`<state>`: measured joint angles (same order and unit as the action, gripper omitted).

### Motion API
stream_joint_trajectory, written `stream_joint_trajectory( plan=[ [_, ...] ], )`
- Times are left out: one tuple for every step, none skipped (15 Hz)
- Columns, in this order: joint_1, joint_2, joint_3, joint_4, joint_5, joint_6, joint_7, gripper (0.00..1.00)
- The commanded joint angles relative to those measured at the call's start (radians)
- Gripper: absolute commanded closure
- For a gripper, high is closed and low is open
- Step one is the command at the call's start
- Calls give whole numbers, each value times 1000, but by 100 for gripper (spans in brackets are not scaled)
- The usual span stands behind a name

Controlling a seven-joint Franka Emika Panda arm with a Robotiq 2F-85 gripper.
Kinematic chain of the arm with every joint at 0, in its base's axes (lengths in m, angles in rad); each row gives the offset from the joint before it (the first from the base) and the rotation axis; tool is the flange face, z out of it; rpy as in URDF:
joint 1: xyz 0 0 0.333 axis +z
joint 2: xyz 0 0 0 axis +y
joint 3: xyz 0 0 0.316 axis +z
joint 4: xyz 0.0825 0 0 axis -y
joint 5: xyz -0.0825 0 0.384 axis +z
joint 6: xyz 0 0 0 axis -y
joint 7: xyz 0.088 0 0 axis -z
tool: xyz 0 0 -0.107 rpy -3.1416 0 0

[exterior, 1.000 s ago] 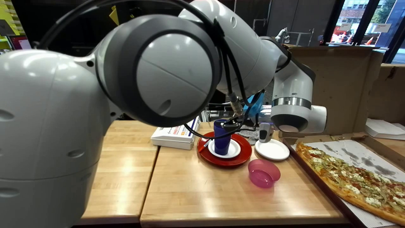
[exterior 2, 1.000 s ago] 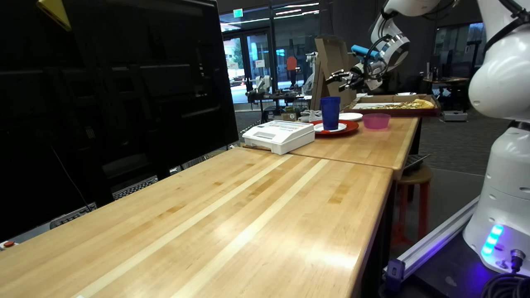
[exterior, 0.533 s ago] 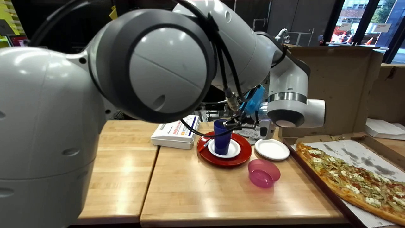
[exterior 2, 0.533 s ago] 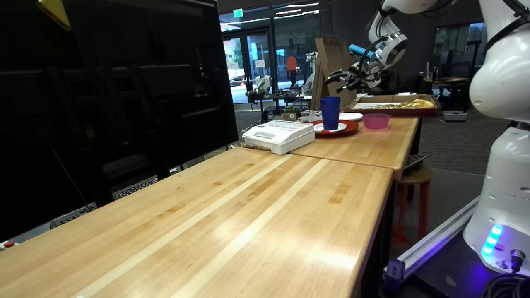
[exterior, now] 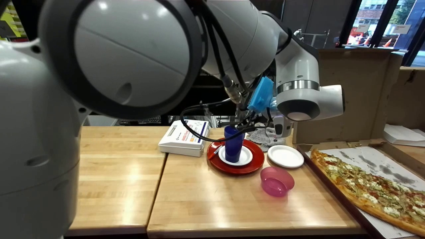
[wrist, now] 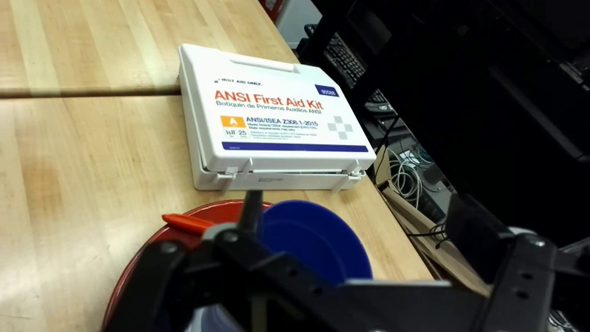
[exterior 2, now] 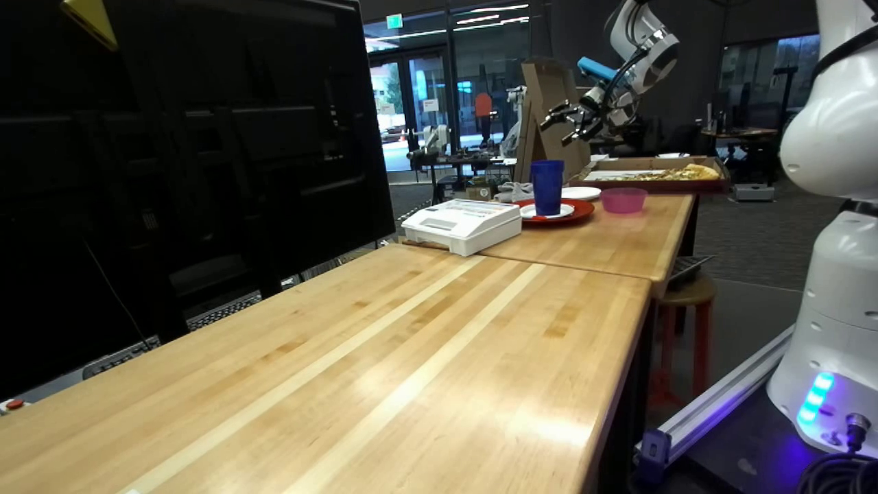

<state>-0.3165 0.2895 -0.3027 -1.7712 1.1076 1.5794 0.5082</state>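
Observation:
My gripper (exterior 2: 559, 132) hangs above the table, its two fingers spread wide with nothing between them. A blue cup (exterior 2: 547, 189) stands upright below it, apart from the fingers. The cup (exterior: 233, 147) rests on a small white plate (exterior: 247, 156) set on a larger red plate (exterior: 237, 170). Beside the cup lies a knife with a red-orange handle (wrist: 186, 223). In the wrist view the gripper (wrist: 364, 220) has its left finger in front of the cup's open top (wrist: 318, 244), hiding part of it. An exterior view shows the gripper (exterior: 245, 125) partly covered by cables.
A white first aid kit (wrist: 276, 120) sits beside the red plate. A pink bowl (exterior: 277, 182), another white plate (exterior: 285, 156) and a grey cloth (exterior: 265, 137) are nearby. An open box (exterior: 348, 99) holds pizza (exterior: 368, 189). A large dark screen (exterior 2: 192, 171) borders the table.
The arm has shifted, its large joints swinging toward the left in an exterior view. The wrist has tilted, with its blue part higher. Cup, plates and bowl have stayed put; the gripper remains open.

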Motion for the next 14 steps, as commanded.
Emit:
stream_joint_trajectory(
  plan=[
    [33, -115, -3, -108, -68, 92, -41, 0],
    [40, -133, 0, -127, -87, 121, -59, 0],
    [46, -151, 3, -145, -103, 146, -75, 0],
    [54, -172, 7, -166, -120, 183, -95, 0],
    [59, -191, 11, -187, -134, 212, -114, 0],
    [65, -213, 16, -211, -146, 253, -135, 0],
    [70, -232, 21, -232, -155, 287, -152, 0],
    [74, -253, 26, -255, -164, 319, -167, 0],
    [77, -274, 31, -276, -172, 350, -182, 0],
    [79, -294, 36, -297, -179, 378, -195, 0],
    [80, -315, 41, -319, -186, 403, -205, 0],
    [82, -334, 47, -342, -192, 432, -217, 0],
    [83, -351, 54, -362, -201, 457, -228, 0],
    [85, -367, 62, -385, -211, 486, -241, 0]
  ],
)
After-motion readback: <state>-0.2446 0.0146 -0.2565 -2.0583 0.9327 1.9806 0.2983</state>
